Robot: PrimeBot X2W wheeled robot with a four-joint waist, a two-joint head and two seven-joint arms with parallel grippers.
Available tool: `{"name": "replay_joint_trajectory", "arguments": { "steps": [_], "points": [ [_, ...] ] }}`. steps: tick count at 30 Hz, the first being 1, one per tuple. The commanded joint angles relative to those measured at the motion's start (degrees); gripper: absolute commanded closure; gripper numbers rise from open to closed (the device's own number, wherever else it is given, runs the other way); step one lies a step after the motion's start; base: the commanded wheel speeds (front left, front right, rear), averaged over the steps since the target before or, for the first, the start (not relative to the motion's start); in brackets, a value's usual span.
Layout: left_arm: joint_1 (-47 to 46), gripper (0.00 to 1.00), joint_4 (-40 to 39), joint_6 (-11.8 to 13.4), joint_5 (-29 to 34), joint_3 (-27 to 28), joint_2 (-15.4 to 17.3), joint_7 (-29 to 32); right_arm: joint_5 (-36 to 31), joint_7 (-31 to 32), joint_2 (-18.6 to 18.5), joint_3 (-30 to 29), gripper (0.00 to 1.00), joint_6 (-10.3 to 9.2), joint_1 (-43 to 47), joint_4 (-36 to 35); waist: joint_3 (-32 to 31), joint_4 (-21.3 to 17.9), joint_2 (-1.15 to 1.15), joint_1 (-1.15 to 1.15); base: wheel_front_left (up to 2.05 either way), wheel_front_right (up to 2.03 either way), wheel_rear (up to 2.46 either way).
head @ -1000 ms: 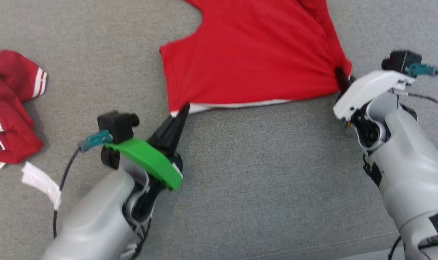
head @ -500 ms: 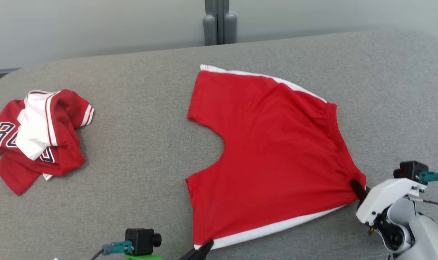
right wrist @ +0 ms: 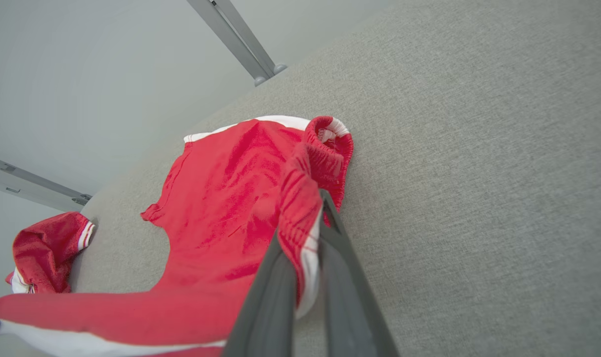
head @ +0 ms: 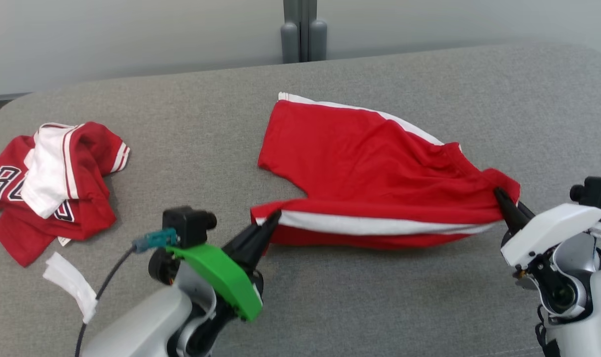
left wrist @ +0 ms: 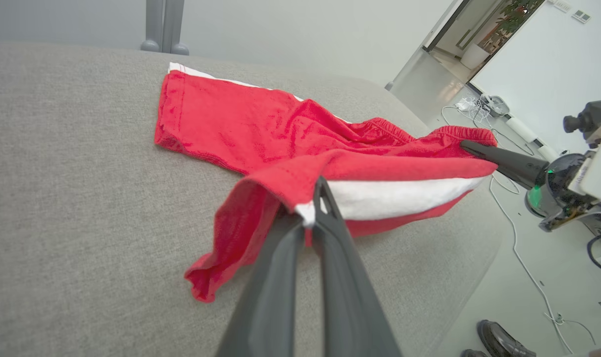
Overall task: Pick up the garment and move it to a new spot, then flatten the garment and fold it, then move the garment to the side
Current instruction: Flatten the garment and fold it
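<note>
Left gripper: I am pinching the hem corner of the red shorts, fingers clenched on it;
Right gripper: fingers are clamping the waistband corner;
Shorts: far half is lying on the grey cushion; near edge is hanging raised between both grippers;
Risk: I think the thin pinch is risking a slip; uneven pulling could be skewing the fold

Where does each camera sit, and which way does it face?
Head view: on the head, facing forward and down at the grey surface and red shorts; the left gripper and right gripper show.
Left wrist view: on the left wrist, facing along the left fingers, across the red shorts toward the right gripper.
Right wrist view: on the right wrist, facing along the right fingers toward the red shorts.
Shared: all three show the red shorts; the head and left wrist views both show the right gripper.
</note>
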Motion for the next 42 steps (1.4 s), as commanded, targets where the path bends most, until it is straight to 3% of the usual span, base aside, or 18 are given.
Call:
{"name": "replay_joint_trajectory", "arguments": {
  "steps": [1, 12, 22, 32, 33, 34, 35, 36, 37, 38, 42],
  "points": [
    [-3.2, 1.0, 2.1, -0.3, 0.9, 0.9, -0.9, -0.6, 1.2, -0.9, 0.0, 0.4, 1.0, -0.06, -2.0, 1.2, 3.1, -1.5, 0.0, 0.0, 0.0, 0.0, 0.0],
    [-18.5, 1.0, 17.7, -3.1, 3.4, 4.4, -7.3, -3.2, 10.1, -11.9, 0.0, 6.4, 1.0, -0.03, -18.6, 17.7, 11.6, -4.7, 0.0, 0.0, 0.0, 0.0, 0.0],
    [-29.0, 1.0, 28.1, -3.6, 5.4, 7.1, -9.9, -5.7, 17.8, -24.3, 0.0, 15.1, 1.0, -0.03, -31.9, 31.7, 17.5, -6.8, 0.0, 0.0, 0.0, 0.0, 0.0],
    [-36.2, 1.0, 37.5, -4.0, 7.3, 7.3, -12.4, -7.3, 28.4, -34.7, 0.0, 25.2, 1.0, -0.03, -39.6, 40.1, 20.3, -8.2, 0.0, 0.0, 0.0, 0.0, 0.0],
    [-36.8, 1.0, 38.5, -3.8, 7.7, 7.3, -12.6, -7.5, 29.7, -36.1, 0.0, 26.3, 0.95, -0.03, -40.3, 40.6, 20.4, -8.3, 0.0, 0.0, 0.0, 0.0, 0.0],
    [-37.1, 1.0, 39.2, -3.9, 7.9, 7.3, -12.9, -7.7, 30.8, -36.9, 0.0, 27.2, 0.0, -0.03, -40.7, 41.0, 20.5, -8.4, 0.0, 0.0, 0.0, 0.0, 0.0],
    [-37.4, 1.0, 40.2, -3.8, 7.9, 7.5, -13.2, -7.8, 32.2, -38.0, 0.0, 28.2, 0.0, -0.03, -41.1, 41.4, 20.6, -8.5, 0.0, 0.0, 0.0, 0.0, 0.0],
    [-37.7, 0.76, 41.0, -3.6, 8.1, 7.5, -13.4, -8.0, 33.1, -38.6, 0.0, 29.2, 0.0, -0.03, -41.5, 41.4, 20.6, -8.6, 0.0, 0.0, 0.0, 0.0, 0.0],
    [-37.9, 0.18, 41.8, -3.4, 8.2, 7.8, -13.7, -8.3, 34.1, -39.2, 0.0, 30.2, 0.0, -0.03, -41.8, 41.6, 20.5, -8.6, 0.0, 0.0, 0.0, 0.0, 0.0],
    [-38.0, 0.0, 42.5, -3.3, 8.2, 8.0, -14.0, -8.6, 34.8, -39.8, 0.0, 30.9, 0.0, -0.03, -41.9, 41.5, 20.4, -8.6, 0.0, 0.0, 0.0, 0.0, 0.0],
    [-36.8, 0.0, 44.9, -3.4, 8.7, 8.9, -14.7, -9.2, 33.0, -41.5, 0.0, 32.5, 0.0, -0.03, -41.3, 40.3, 19.3, -8.5, 0.0, 0.0, 0.0, 0.0, 0.0]
  ]
}}
